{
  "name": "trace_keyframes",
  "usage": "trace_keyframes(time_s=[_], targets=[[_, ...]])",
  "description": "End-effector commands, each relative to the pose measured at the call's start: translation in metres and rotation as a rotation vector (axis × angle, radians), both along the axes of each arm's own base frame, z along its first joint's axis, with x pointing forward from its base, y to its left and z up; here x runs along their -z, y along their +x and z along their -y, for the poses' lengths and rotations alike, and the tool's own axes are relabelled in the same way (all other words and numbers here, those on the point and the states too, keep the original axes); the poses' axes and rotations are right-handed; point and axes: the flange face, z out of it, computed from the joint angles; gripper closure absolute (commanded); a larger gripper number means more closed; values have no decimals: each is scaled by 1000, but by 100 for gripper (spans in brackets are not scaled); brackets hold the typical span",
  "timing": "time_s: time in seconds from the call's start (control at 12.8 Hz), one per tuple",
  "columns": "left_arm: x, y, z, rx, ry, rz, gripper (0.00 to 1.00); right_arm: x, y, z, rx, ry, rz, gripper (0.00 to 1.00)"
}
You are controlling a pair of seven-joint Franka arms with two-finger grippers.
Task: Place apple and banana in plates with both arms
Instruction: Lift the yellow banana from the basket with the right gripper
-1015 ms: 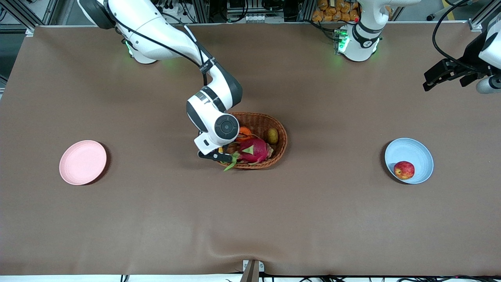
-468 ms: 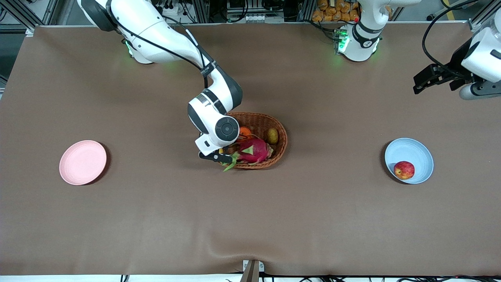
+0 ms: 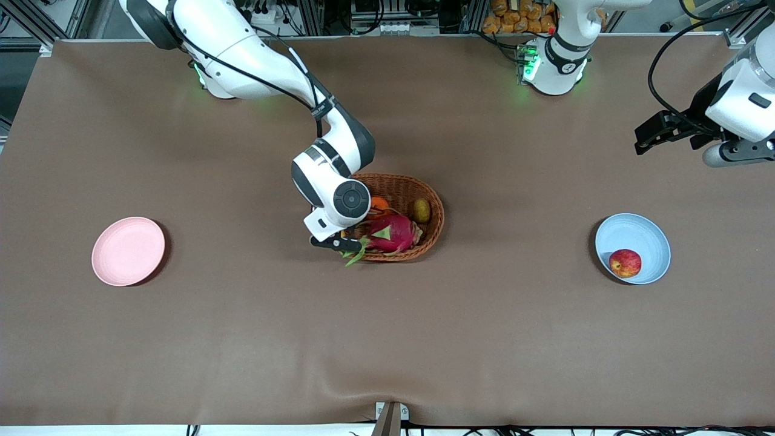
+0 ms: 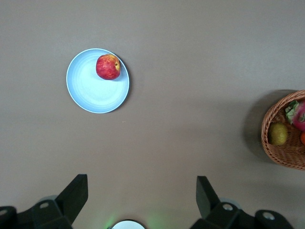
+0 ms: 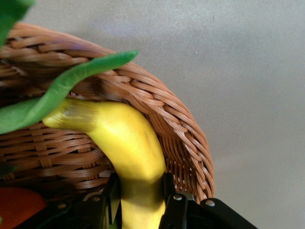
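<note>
Nearest your front camera, the apple (image 3: 625,263) sits in the pale blue plate (image 3: 642,233) toward the left arm's end of the table, resting against the plate's nearer rim; the left wrist view shows the same apple (image 4: 108,67) at the edge of that plate (image 4: 93,93). Level with it, toward the right arm's end of the table, you have the pale pink plate (image 3: 128,251) lying bare on the brown table cover (image 3: 387,339). A little farther from the camera, at mid-table, the right gripper (image 3: 334,242) is down at the wicker basket (image 3: 433,227), at the end that faces the right arm, and its 2 fingers (image 5: 175,210) are clamped on the banana (image 5: 127,150), which stands up along the inside of the woven wall (image 5: 181,129) in the right wrist view, a green leaf (image 5: 62,90) of the dragon fruit crossing above it. In the basket you can also see the magenta dragon fruit (image 3: 392,234), an orange (image 3: 378,204) partly hidden by the right arm, and 1 small brownish-green fruit (image 3: 422,210). Farthest, the left gripper (image 3: 660,132) hangs in the air over bare cover near the left arm's end of the table, its fingers (image 4: 72,193) spread wide apart and holding nothing.
</note>
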Motion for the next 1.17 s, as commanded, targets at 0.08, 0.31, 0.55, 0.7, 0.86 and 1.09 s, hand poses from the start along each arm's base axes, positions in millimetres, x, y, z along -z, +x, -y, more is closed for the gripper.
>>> trace_keyframes(time_s=[0.08, 0.31, 0.55, 0.7, 0.86, 1.09], targets=[[-5, 0, -8, -4, 15, 18, 0, -40, 15, 8, -11, -31, -44, 100], [-5, 0, -6, -1, 14, 18, 0, -71, 26, 13, -24, -28, -76, 100], [-6, 1, -2, 5, 13, 25, 0, -108, 36, 25, 7, 16, -106, 100], [-6, 1, -2, 5, 13, 25, 0, -130, 52, 57, 62, 30, -114, 100], [-6, 1, -1, 7, 9, 32, 0, -171, 74, 107, 45, 74, -82, 100], [-6, 1, -2, 6, 10, 31, 0, -204, 107, 214, 24, 142, -78, 100]])
